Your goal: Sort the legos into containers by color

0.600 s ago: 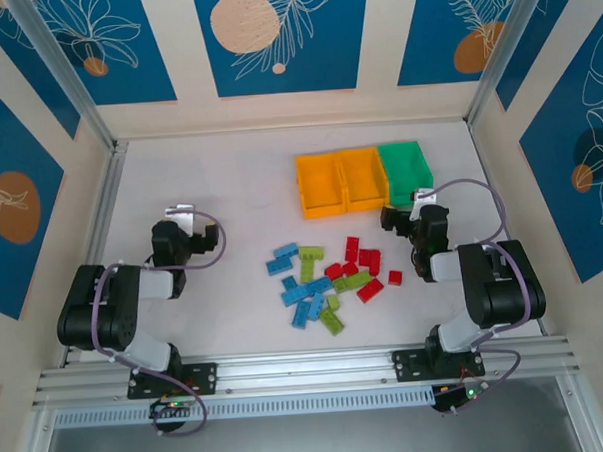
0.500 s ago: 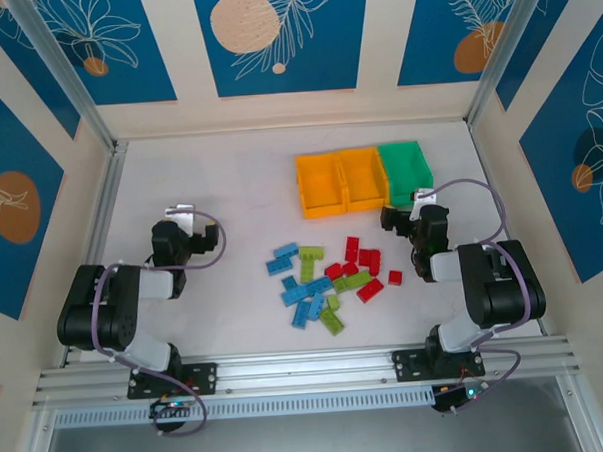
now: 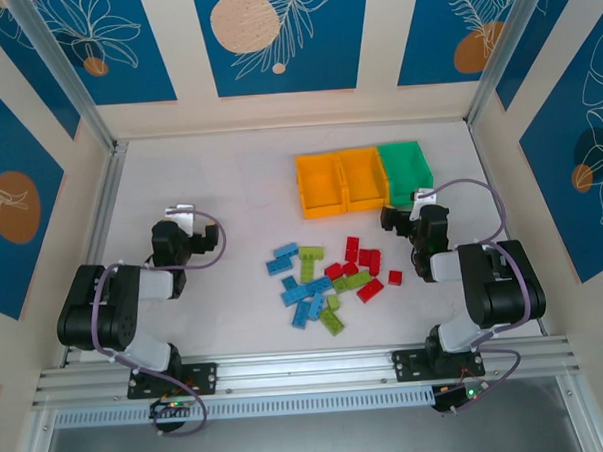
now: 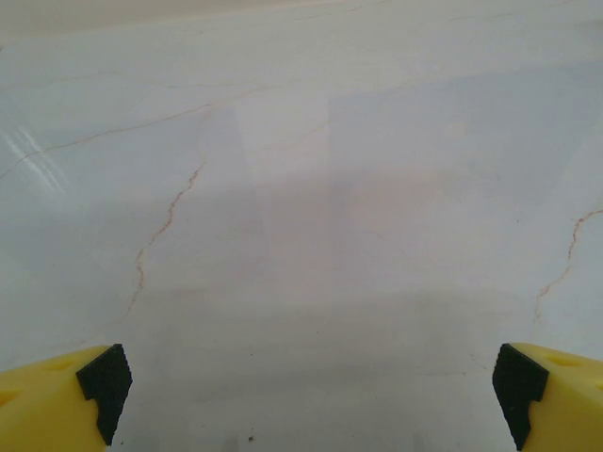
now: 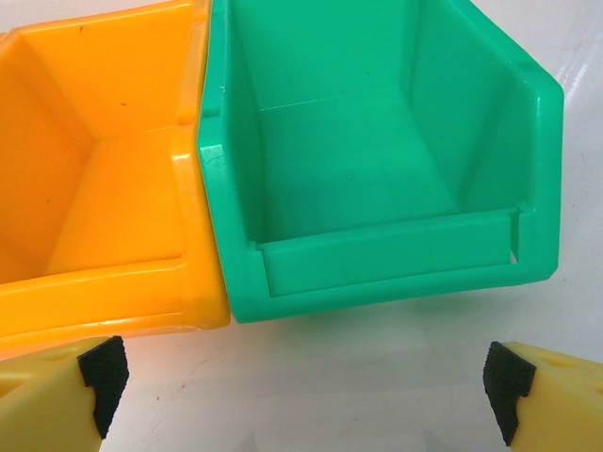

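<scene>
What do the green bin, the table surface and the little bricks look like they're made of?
Green bin: likely moulded plastic, smooth and slightly glossy, with highlights on its rim.
Table: pale, polished, with thin brownish veins, so marble or a marble-look laminate; I cannot tell which.
Bricks: probably hard plastic, in flat bright colours; finish too small to judge.

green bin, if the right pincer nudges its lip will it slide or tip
The green bin looks like thin, empty plastic, so probably light and stiff. On the smooth glossy table, a nudge from the right pincer would likely slide it, not tip it. It seems joined to the orange bin, so both may move together.
</scene>
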